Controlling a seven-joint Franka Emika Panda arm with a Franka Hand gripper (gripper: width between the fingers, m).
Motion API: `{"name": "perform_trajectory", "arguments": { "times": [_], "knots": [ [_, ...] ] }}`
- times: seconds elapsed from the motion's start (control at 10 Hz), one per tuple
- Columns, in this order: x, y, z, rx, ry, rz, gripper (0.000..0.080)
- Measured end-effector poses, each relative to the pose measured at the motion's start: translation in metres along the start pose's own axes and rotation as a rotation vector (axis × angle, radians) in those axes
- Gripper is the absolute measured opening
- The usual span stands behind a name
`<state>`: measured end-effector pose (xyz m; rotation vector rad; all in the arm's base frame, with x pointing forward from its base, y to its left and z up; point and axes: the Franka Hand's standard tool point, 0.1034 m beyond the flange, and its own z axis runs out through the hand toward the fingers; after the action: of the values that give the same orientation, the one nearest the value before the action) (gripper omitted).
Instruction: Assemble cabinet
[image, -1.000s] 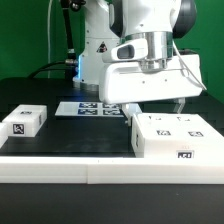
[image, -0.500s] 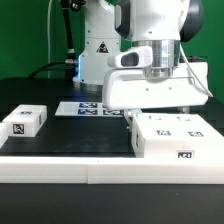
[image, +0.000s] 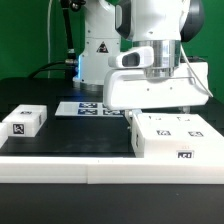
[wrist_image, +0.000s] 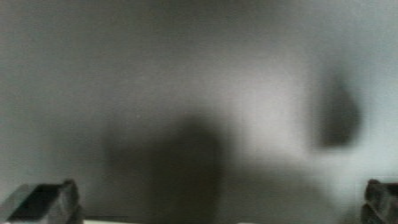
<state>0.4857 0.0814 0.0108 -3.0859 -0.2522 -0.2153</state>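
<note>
The gripper (image: 157, 106) has its two fingers spread wide and holds nothing, down low beside the big white box (image: 175, 138) by the table's (image: 80, 145) front edge, likely lined up to grab it, with a small block (image: 24, 122) well apart.

White robot arm (image: 150, 30) comes straight down, wrist vertical. The white two-finger tool (image: 158, 106) points at the tabletop, jaws spread wide, dark fingertips (wrist_image: 45, 202) far apart in the wrist view.

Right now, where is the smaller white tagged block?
In the exterior view, the smaller block lies at the view's left on the black tabletop, apart from the large box at the right.
</note>
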Motion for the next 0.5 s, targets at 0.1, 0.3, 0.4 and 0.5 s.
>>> {"name": "perform_trajectory", "arguments": {
  "times": [0.1, 0.3, 0.4, 0.5],
  "knots": [
    [-0.0001, -0.0076, 0.0016, 0.0, -0.001, 0.008, 0.0797],
    [-0.0015, -0.014, 0.0041, -0.008, -0.002, -0.009, 0.0797],
    [-0.0013, -0.014, 0.0045, -0.008, 0.001, -0.009, 0.0797],
    [-0.0004, -0.0141, 0.0045, -0.008, 0.008, -0.011, 0.0797]
  ]
}}
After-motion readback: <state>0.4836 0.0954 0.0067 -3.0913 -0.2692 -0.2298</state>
